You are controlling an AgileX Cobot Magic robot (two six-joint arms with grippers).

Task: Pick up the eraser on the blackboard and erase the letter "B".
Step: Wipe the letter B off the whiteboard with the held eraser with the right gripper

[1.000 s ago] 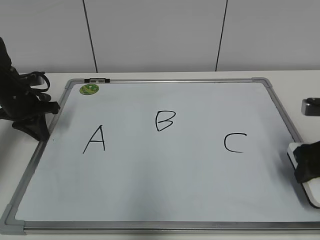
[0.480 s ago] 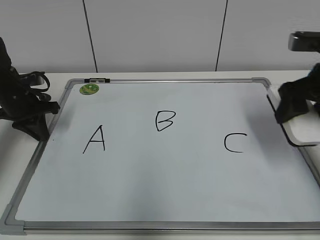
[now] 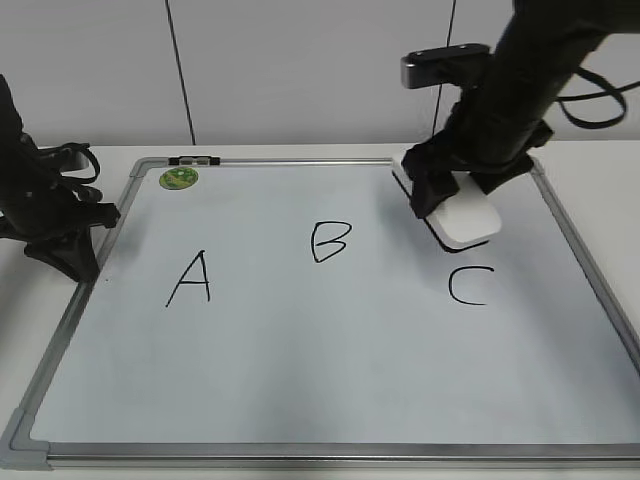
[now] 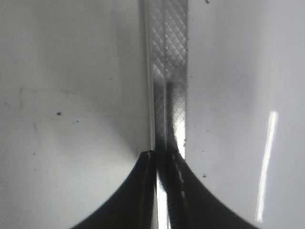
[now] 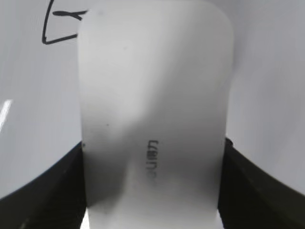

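Note:
The blackboard point(image 3: 330, 370) is a white board in a silver frame with black letters on it. The letter "B" point(image 3: 330, 241) stands near its middle. My right gripper point(image 3: 455, 195) is shut on the eraser point(image 3: 466, 218), a white glossy block, and holds it above the board, right of the "B" and just above the "C" point(image 3: 469, 285). In the right wrist view the eraser point(image 5: 152, 109) fills the frame between the jaws point(image 5: 153, 183), with part of a black letter point(image 5: 59, 28) at the top left. My left gripper point(image 4: 162, 157) is shut and empty over the board's left frame edge point(image 4: 169, 62).
The letter "A" point(image 3: 190, 278) is on the board's left part. A small round green magnet point(image 3: 178, 178) and a black clip point(image 3: 194, 160) sit at the top left corner. The left arm point(image 3: 45, 210) rests beside the board's left edge.
My right arm has swung with the eraser from the board's right edge up and leftward to above the "C". The left arm has not moved.

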